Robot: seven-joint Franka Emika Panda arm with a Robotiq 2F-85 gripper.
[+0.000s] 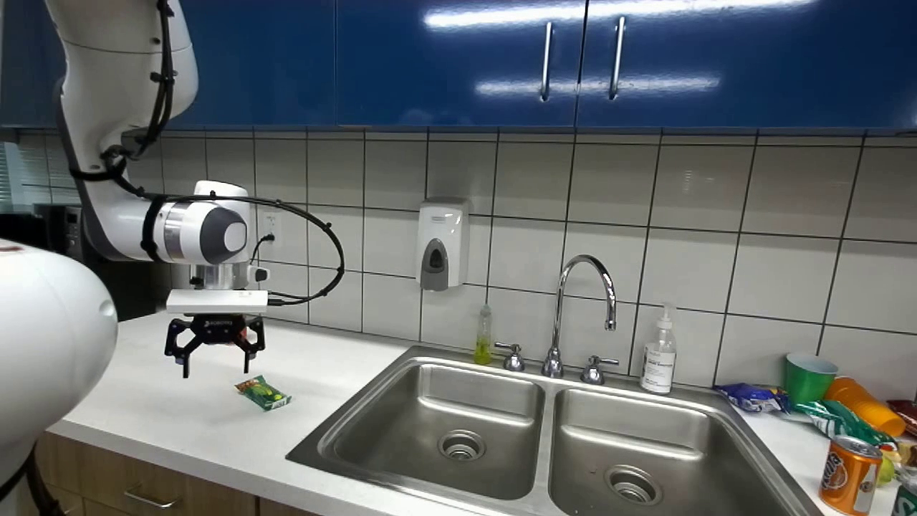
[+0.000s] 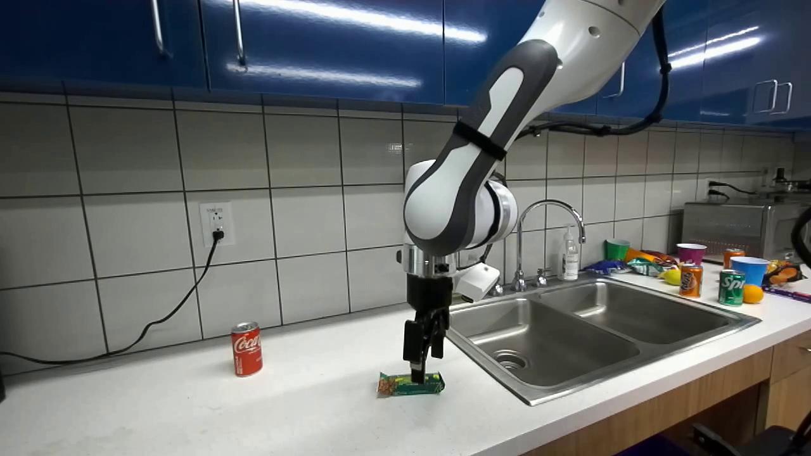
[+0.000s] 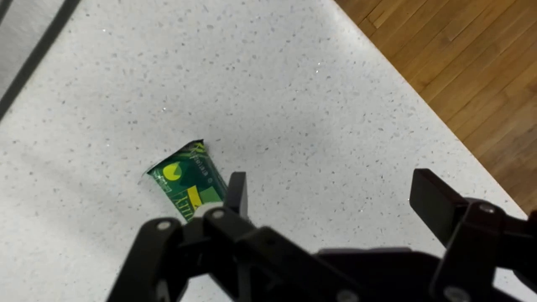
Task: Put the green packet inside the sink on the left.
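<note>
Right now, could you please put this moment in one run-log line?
Claw: open, above counter | Green packet: on counter, ungripped | Pending: placement in left basin

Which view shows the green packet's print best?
Wrist view: print on the green packet is largest, though the gripper hides one end. Both exterior views show it small, partly behind a finger in an exterior view.

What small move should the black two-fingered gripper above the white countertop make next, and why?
Probably shift the open black gripper sideways toward the flat rectangular green packet before lowering: the wrist view shows the packet partly behind one finger, not between the two.
</note>
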